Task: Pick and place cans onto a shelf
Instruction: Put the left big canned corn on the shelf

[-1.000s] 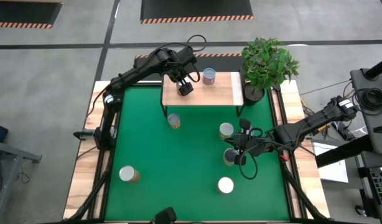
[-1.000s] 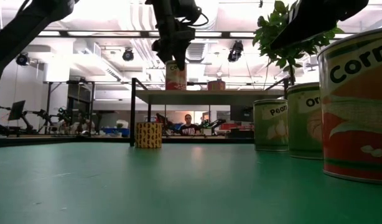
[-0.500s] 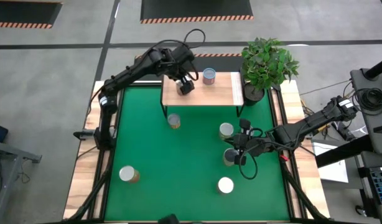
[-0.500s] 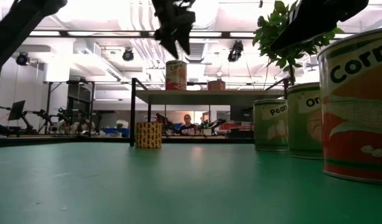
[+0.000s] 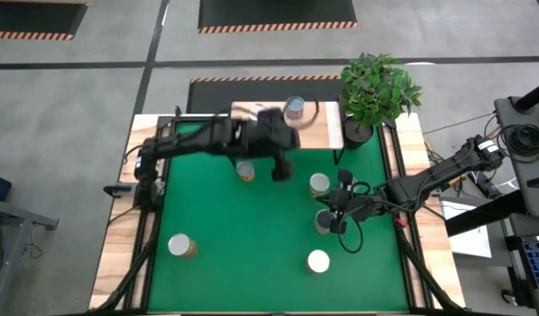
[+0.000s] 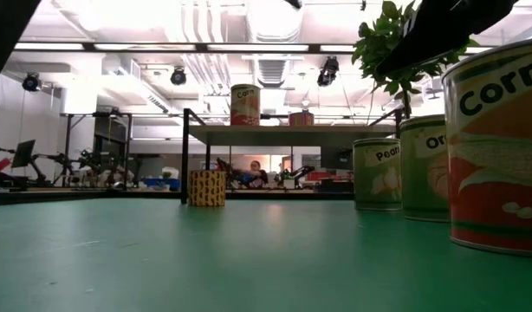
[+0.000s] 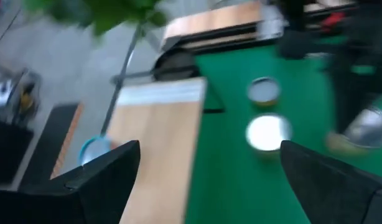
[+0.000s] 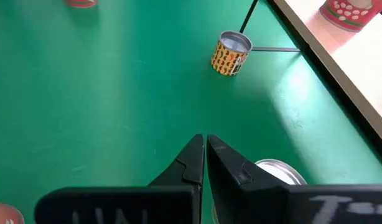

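Observation:
Two cans stand upright on the light-wood shelf [image 5: 315,132] at the table's far side. Several more cans stand on the green mat: one [image 5: 245,169] in front of the shelf, two [image 5: 319,183] to the right, one [image 5: 318,261] near the front and one [image 5: 182,246] at the near left. My left gripper [image 5: 278,172] hangs open and empty above the mat just in front of the shelf; its wrist view shows the shelf board [image 7: 155,143] and four cans [image 7: 267,132]. My right gripper [image 8: 204,152] is shut, close beside a can's top [image 8: 277,170].
A potted plant [image 5: 377,92] stands at the far right corner beside the shelf. The shelf's thin black legs [image 6: 185,156] rise from the mat. Three cans [image 6: 426,169] loom at the right of the low view. The mat's left half holds two cans.
My left gripper has swung away from the shelf top, toward the table's near edge and to the right, out over the mat. It has risen out of the low view and stays open. The can it stood beside remains upright on the shelf.

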Tool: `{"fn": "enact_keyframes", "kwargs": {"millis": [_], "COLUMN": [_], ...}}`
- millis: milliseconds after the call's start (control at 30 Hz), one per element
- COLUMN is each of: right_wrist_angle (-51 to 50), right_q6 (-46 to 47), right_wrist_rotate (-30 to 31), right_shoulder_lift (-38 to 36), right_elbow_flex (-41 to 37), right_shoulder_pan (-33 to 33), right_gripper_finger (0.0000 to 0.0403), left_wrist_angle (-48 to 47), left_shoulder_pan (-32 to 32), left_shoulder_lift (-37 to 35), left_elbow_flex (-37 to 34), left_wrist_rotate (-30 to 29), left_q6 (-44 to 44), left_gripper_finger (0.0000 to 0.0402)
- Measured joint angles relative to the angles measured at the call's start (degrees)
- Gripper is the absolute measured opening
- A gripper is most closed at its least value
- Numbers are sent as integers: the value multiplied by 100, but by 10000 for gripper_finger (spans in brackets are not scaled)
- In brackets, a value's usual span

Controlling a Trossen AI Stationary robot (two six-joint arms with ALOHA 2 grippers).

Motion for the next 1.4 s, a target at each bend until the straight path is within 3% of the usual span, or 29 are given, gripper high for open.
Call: {"fn": "enact_keyframes", "kwargs": {"millis": [200, 400, 533, 700, 933, 1100, 1167, 1400], "right_wrist_angle": [250, 252, 255, 461, 754, 175, -173, -1257], "right_q6": [-17, 72, 135, 137, -113, -350, -437, -895], "right_wrist_rotate": [-6, -2, 41, 157, 171, 42, 2, -57], "right_shoulder_lift": [0, 0, 0, 64, 511, 955, 1136, 1940], "right_elbow_flex": [-172, -203, -203, -203, 148, 993, 1415, 3022], "right_shoulder_pan": [14, 12, 12, -14, -257, -598, -795, -1694], "right_gripper_finger": [9, 9, 9, 9, 9, 9, 9, 9], "left_wrist_angle": [310, 1222, 2157, 3788, 6158, 7589, 7986, 8018], "left_shoulder_pan": [-548, -834, -1009, -1218, -1261, -1231, -1190, -1168], "left_shoulder_lift": [-58, -567, -1391, -2613, -4088, -4924, -5229, -6161], "left_elbow_flex": [-765, -2402, -3815, -5557, -7441, -8430, -8676, -9363], "left_wrist_rotate": [-431, -964, -1315, -1353, -1729, -2535, -2570, -2571], "left_q6": [143, -112, -339, -533, 149, 1076, 1311, 1356], "left_gripper_finger": [356, 347, 337, 320, 285, 234, 206, 59]}}
